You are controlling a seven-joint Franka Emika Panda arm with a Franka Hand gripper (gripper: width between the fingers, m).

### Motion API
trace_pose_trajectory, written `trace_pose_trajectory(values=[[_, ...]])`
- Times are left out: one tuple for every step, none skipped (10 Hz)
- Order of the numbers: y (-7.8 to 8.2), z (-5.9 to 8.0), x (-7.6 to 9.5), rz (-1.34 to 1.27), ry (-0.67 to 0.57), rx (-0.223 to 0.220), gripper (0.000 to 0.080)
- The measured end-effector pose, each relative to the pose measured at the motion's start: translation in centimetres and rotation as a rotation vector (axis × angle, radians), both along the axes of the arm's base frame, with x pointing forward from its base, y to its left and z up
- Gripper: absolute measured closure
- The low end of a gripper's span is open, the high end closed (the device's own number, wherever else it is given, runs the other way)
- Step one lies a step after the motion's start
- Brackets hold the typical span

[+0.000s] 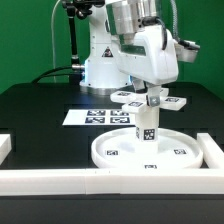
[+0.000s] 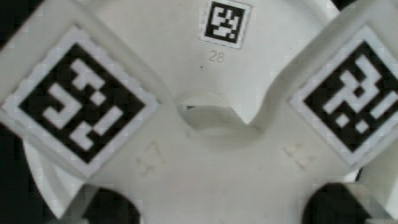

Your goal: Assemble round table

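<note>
In the exterior view the large rimmed round disc (image 1: pixel 120 152) lies flat near the front wall. The short cylinder leg (image 1: pixel 147 127) stands upright at its centre, tag facing the camera. The cross-shaped foot piece (image 1: pixel 173 102) sits on top of the leg. My gripper (image 1: pixel 152 92) comes down from above and is shut on the foot piece's middle. In the wrist view the foot piece (image 2: pixel 196 150) fills the frame, with tags on its arms and a notch between them. Its white body spans the gap between my dark fingertips (image 2: pixel 111 206); my gripper (image 2: pixel 237 208) is at the picture's edge.
The marker board (image 1: pixel 92 116) lies flat on the black table behind the disc. The white border wall (image 1: pixel 90 181) runs along the front, with raised ends at the exterior view's left (image 1: pixel 5 147) and right (image 1: pixel 213 150). The robot base (image 1: pixel 100 65) stands at the back.
</note>
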State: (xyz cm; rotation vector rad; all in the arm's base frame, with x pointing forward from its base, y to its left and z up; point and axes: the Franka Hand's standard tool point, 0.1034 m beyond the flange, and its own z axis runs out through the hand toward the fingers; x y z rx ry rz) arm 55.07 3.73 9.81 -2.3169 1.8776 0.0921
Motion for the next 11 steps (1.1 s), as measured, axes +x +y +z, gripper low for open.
trace_pose_trajectory(values=[[0.1, 0.1, 0.0, 0.023, 0.000, 0.002, 0.0243], [0.2, 0.7, 0.0, 0.075, -0.001, 0.007, 0.0179], [0.5, 1.3, -0.1, 0.090, 0.004, 0.013, 0.0179], [0.7, 2.0, 0.0, 0.107, 0.003, 0.019, 0.0156], [0.8, 2.7, 0.2, 0.116, -0.008, 0.022, 0.0151], [0.9, 3.1, 0.3, 0.124, -0.017, 0.025, 0.0151], [0.9, 2.8, 0.2, 0.158, -0.019, 0.023, 0.0150], [0.9, 2.8, 0.2, 0.159, -0.018, 0.023, 0.0150], [0.9, 2.7, 0.2, 0.213, -0.026, 0.018, 0.0150], [1.1, 2.6, 0.1, 0.406, -0.043, -0.014, 0.0150], [1.1, 2.7, 0.2, 0.558, -0.068, -0.023, 0.0150]])
